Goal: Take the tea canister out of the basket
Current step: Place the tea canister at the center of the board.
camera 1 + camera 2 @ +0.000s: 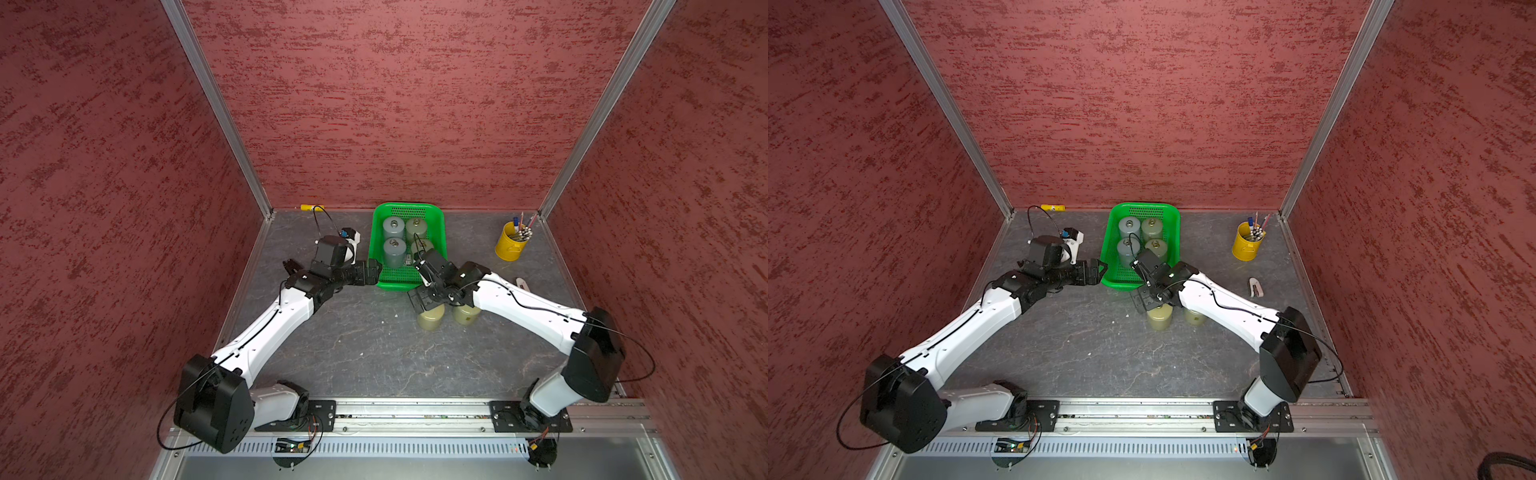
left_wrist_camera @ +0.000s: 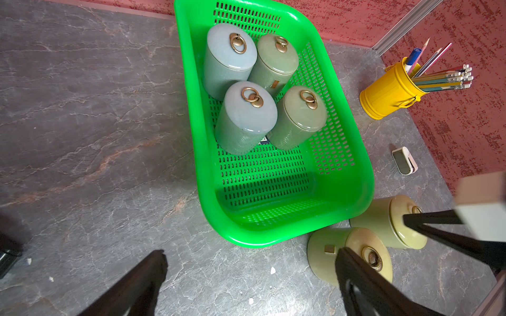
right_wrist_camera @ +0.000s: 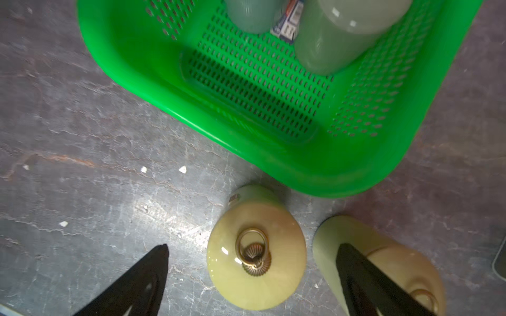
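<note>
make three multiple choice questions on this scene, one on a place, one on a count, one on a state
1. Relative to the basket, the bucket is: A inside it; B apart, on the table; C stacked on it.
2. How many canisters stand in the basket? A two; B four; C six.
3. The right end effector is: A open; B shut on a canister; C shut on the basket rim.

Answers: B, the bucket stands on the table off to one side of the basket; B, four stand inside; A, its fingers are wide apart.
</note>
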